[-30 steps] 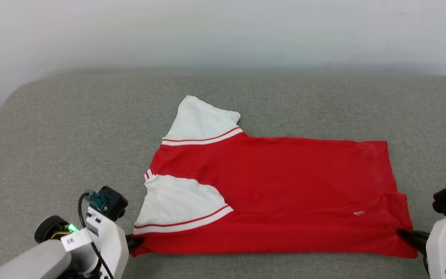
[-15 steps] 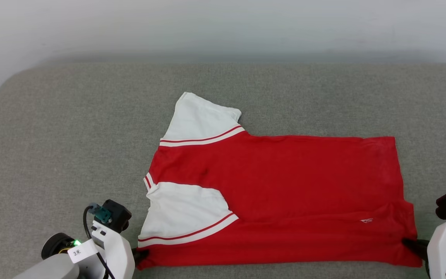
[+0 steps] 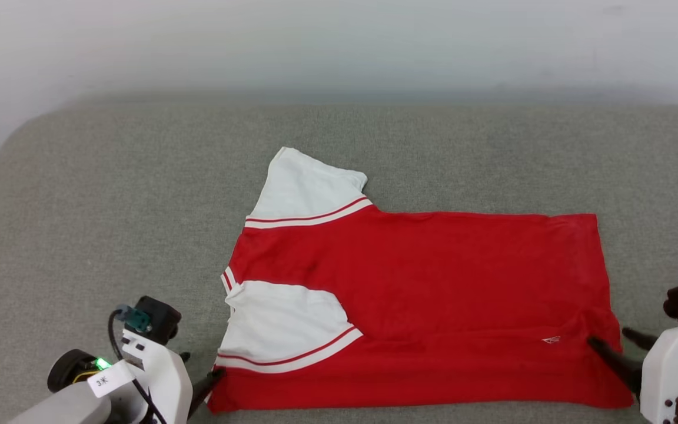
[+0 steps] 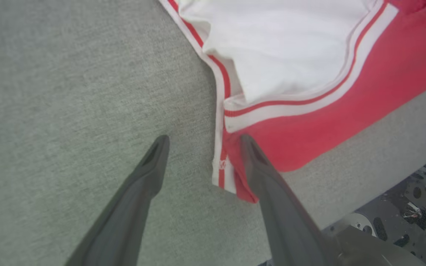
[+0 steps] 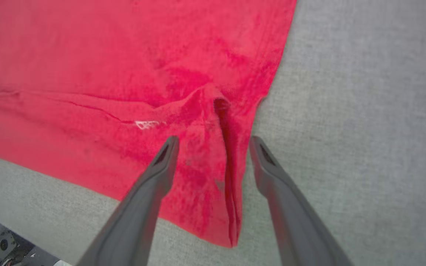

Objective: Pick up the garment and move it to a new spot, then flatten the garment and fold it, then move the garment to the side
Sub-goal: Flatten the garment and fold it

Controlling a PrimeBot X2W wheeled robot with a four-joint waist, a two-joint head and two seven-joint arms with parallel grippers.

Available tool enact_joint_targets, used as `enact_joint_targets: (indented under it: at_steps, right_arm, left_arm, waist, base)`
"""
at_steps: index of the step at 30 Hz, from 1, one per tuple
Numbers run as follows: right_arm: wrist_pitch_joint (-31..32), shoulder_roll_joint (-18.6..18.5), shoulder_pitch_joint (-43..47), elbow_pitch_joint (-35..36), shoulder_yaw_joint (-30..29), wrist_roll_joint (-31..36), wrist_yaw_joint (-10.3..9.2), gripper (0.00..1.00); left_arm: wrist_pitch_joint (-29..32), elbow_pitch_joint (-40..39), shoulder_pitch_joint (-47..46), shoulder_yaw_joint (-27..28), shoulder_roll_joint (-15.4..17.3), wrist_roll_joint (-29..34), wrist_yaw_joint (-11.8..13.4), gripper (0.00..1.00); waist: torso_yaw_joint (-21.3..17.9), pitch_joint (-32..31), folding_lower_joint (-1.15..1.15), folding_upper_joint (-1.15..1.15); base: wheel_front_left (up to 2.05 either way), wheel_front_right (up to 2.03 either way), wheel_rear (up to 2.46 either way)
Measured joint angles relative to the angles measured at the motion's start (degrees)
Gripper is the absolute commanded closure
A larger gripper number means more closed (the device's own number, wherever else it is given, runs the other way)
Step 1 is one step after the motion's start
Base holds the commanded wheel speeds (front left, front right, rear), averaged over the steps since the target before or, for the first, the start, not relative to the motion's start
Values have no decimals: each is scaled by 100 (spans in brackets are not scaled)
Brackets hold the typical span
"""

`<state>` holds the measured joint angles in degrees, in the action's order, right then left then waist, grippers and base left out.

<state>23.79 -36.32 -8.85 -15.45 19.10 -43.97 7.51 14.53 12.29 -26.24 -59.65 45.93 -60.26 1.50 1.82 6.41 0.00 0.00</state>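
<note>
The left tool [image 4: 203,138] is holding its two long dark fingers spread. They are straddling the striped corner of the bright red soft T-shirt with white sleeves [image 4: 309,122] without pinching it. In the head view this left tool [image 3: 200,365] is sitting at the lower left. The right tool [image 5: 215,139] is gaping too, one finger on either side of a raised crease [image 5: 222,122] near the hem corner, just beside the small white logo [image 5: 148,124]. The T-shirt [image 3: 421,282] is lying flat across the centre and lower right of the head view on the grey fabric-covered counter [image 3: 109,206].
</note>
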Motion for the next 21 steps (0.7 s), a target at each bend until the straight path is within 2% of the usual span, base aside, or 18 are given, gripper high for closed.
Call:
enact_joint_targets:
  at_steps: [6,13,17,21]
  right_arm:
    - [-776,198,66,410,-524,423,-1,0]
    - [-1574,904,76,1067,-1267,1293,-1,0]
    - [-1952,1386,113,1511,-1602,1745,0,0]
    - [-2191,1781,186,1904,-1760,2126,-1,0]
  left_arm:
    - [-458,-269,-65,305,216,115,241,0]
    - [-993,-307,-641,744,220,399,506,0]
    - [-1102,-162,-1105,856,151,619,502,0]
    - [-1022,38,-1656,918,34,751,339,0]
  waist:
    - [-44,-193,0,0]
    - [-133,-142,0,0]
    - [-214,-5,0,0]
    - [-332,191,0,0]
  base:
    - [0,0,0]
    - [0,0,0]
    - [0,0,0]
    - [0,0,0]
